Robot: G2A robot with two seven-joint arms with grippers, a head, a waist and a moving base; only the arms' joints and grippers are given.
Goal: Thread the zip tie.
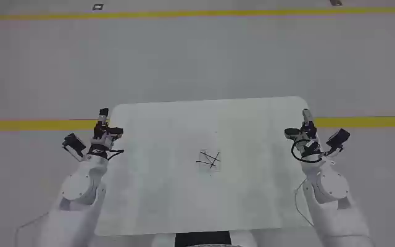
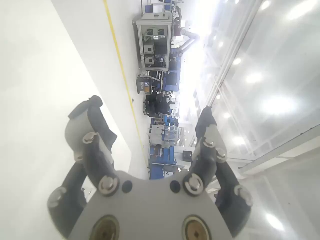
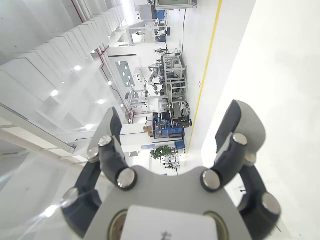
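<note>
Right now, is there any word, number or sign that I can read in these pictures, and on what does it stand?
No text is readable.
White rectangular label behind the right gripper: dark mark, cut off, unreadable.
Small dark square floor marker: too small to read.

Pale grey floor [image 1: 197,62] stretched wide, two yellow lines [image 1: 185,13] ran across it; a white table [image 1: 160,204] broke the nearer one. Far off, a framed machine cabinet [image 2: 153,43] stood under bright ceiling lights [image 2: 252,77].

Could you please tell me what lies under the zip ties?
Only the white table shows beneath the crossed zip ties; where they overlap, the lower strands are covered.
</note>
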